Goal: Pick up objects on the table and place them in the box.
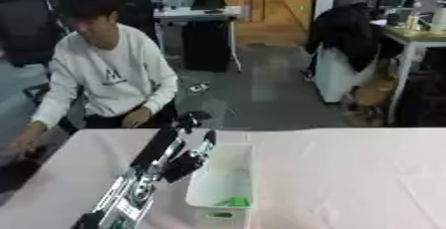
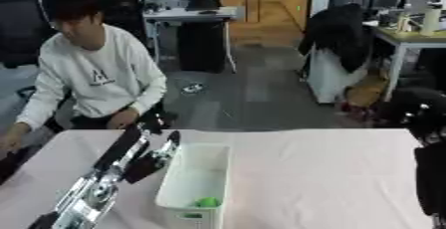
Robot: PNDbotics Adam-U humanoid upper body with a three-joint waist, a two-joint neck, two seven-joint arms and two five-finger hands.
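A white box (image 1: 228,159) stands on the pale table (image 1: 348,173), its long side running away from me. Inside it, at the near end, lies a small green object (image 2: 207,202). My left arm rises from the lower left along the box's left side. My left hand (image 1: 172,141) is held over the table just left of the box's far corner, fingers stretched out and nothing between them. My right arm shows only in the right eye view, at the right edge, with my right hand (image 2: 411,107) raised above the table's far right corner.
A person in a white sweater (image 1: 109,76) sits at the table's far left corner, one hand (image 1: 135,117) near the far edge, close to my left hand. Bare tabletop stretches to the right of the box.
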